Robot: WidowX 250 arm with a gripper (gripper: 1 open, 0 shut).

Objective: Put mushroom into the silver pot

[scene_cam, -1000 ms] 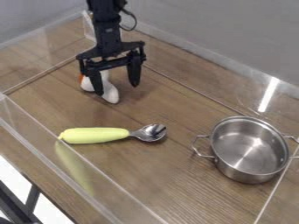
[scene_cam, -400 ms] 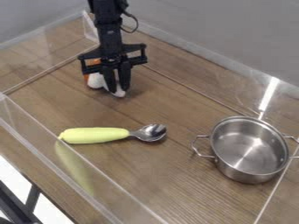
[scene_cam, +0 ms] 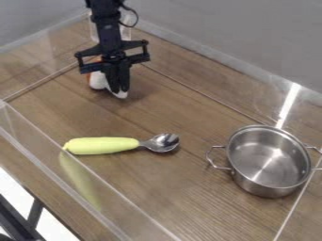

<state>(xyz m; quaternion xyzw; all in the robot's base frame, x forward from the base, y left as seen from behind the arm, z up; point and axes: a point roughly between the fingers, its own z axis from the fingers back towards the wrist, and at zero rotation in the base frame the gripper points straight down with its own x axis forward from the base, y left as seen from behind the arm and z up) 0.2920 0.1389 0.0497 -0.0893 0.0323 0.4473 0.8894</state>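
The mushroom (scene_cam: 100, 82), with its cream stem and orange-brown cap, is at the back left of the wooden table, and only part of it shows beside the black fingers. My gripper (scene_cam: 119, 88) points down over it, fingers together and shut on the mushroom. The silver pot (scene_cam: 268, 160) stands empty at the front right, far from the gripper.
A spoon with a yellow-green handle (scene_cam: 104, 145) and metal bowl (scene_cam: 163, 143) lies in the middle front. Clear plastic walls (scene_cam: 51, 188) ring the table. Bare wood lies between the gripper and the pot.
The fingers, wide apart around the mushroom a second ago, have closed on it. The hand has shifted slightly left with it.
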